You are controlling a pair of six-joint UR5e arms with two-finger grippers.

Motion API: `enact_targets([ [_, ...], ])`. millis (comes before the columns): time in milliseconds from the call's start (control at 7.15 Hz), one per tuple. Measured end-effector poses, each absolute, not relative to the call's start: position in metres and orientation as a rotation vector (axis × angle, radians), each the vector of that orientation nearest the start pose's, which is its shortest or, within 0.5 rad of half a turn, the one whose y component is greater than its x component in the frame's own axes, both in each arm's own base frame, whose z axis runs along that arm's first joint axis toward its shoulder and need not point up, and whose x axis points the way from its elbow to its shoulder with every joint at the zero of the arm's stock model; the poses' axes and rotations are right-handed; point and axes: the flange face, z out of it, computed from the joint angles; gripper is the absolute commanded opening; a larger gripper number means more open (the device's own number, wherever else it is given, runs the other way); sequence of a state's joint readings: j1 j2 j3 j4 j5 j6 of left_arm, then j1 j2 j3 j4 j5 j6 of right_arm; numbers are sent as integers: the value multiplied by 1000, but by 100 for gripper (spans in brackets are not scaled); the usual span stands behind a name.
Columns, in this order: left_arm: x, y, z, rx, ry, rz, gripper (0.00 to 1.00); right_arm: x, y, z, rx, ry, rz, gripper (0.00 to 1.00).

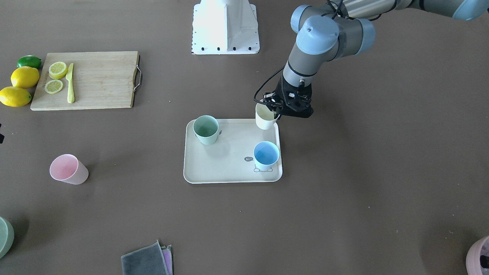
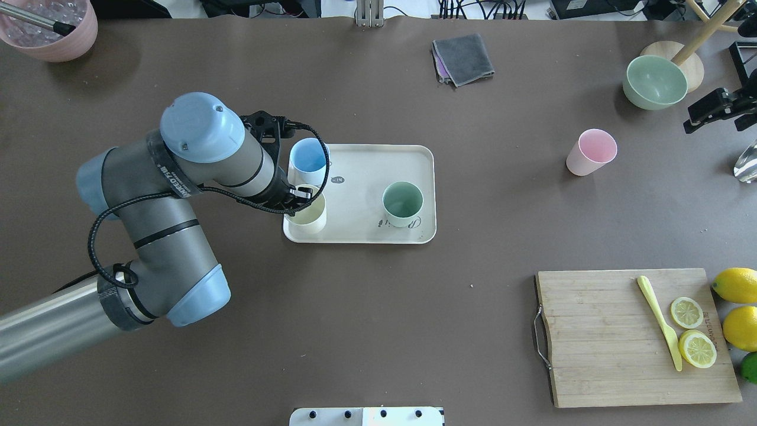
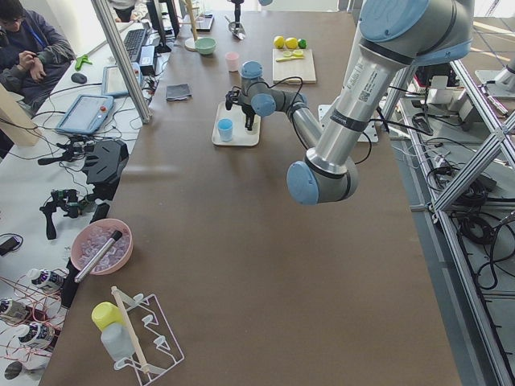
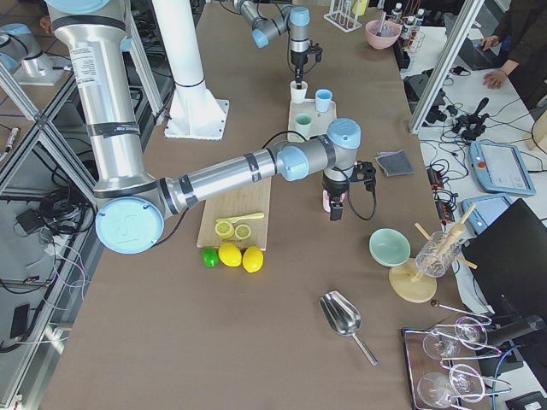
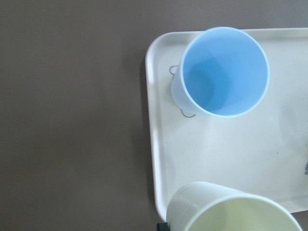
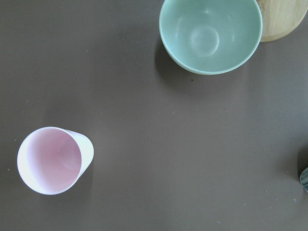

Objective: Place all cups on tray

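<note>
Left pincer (image 1: 276, 112): clamped on the rim of the cream-white tapered plastic cup (image 1: 264, 118).
Cream-white cup: held at the upper right corner of the flat beige rectangular tray (image 1: 221, 166), at frame centre; contact with the tray cannot be told.
Mint green plastic cup (image 1: 206, 130): upright, tray's upper left.
Light blue plastic cup (image 1: 266, 155): upright, tray's lower right.
Pink plastic cup (image 1: 68, 169): on the brown surface (image 1: 344, 191), lower left of frame, well apart from the tray.
Right pincer (image 4: 337, 203): near the pink cup; wide open.
</note>
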State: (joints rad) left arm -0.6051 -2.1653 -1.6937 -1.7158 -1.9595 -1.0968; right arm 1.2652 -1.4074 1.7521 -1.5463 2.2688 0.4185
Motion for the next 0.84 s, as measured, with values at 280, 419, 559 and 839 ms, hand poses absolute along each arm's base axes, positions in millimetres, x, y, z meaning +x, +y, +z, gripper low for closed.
enact_targets([
  [280,513,-462,246,138,915,43,25,-102,-554,484,88,-771,-21,100],
  [419,517,-464,250,142,920,45,93,-102,-554,483,89,-771,-21,100],
  [559,518,-464,251,146,924,48,98,-102,-555,482,91,-772,-20,100],
  [839,493,-471,242,168,936,48,98,-104,-558,474,105,-775,-25,100],
])
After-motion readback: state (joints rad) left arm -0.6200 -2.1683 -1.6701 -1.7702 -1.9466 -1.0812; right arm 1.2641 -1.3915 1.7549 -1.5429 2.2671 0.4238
